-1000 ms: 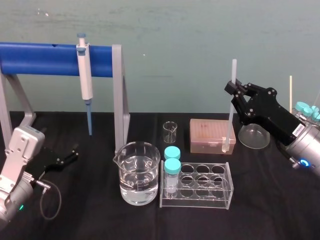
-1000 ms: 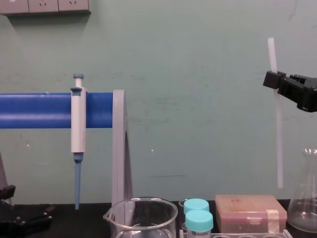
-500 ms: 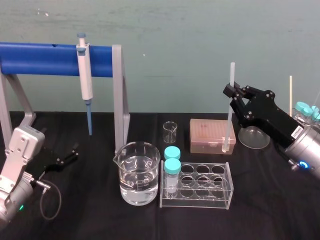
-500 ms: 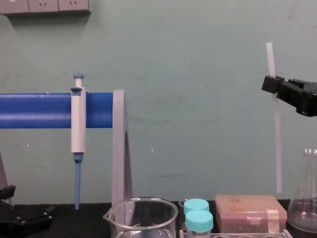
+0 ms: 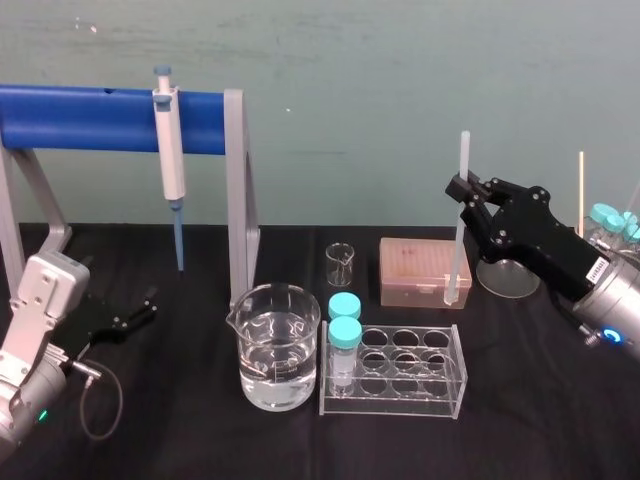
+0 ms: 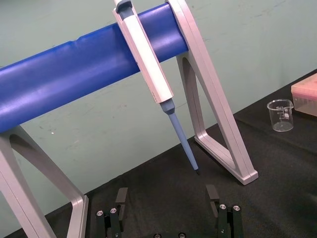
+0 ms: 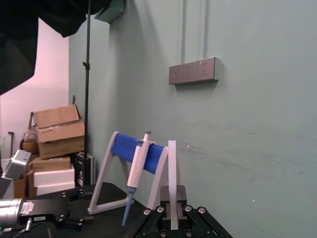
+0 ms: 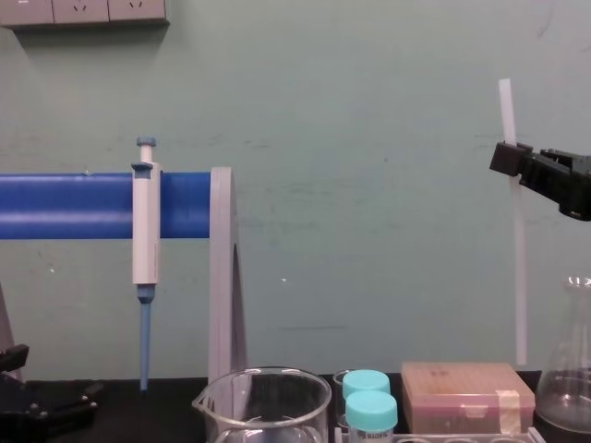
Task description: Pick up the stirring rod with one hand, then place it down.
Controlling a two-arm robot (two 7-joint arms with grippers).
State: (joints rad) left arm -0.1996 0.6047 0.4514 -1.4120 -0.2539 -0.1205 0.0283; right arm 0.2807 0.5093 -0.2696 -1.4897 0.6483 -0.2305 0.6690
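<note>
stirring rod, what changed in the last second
The right gripper has lowered the stirring rod a little, keeping it upright and clamped near its top. The left gripper stayed parked and open at the left; the pipette and beaker did not move.

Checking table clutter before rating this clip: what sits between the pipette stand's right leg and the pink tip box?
In the head view, one small empty glass beaker stands between them, touching neither.

Even, soft, fairly bright light. Small highlights on clear glass beaker (image 5: 279,345); black cloth table (image 5: 180,420) hides shadows. Dark patch (image 7: 34,25) in right wrist view, perhaps shade.
</note>
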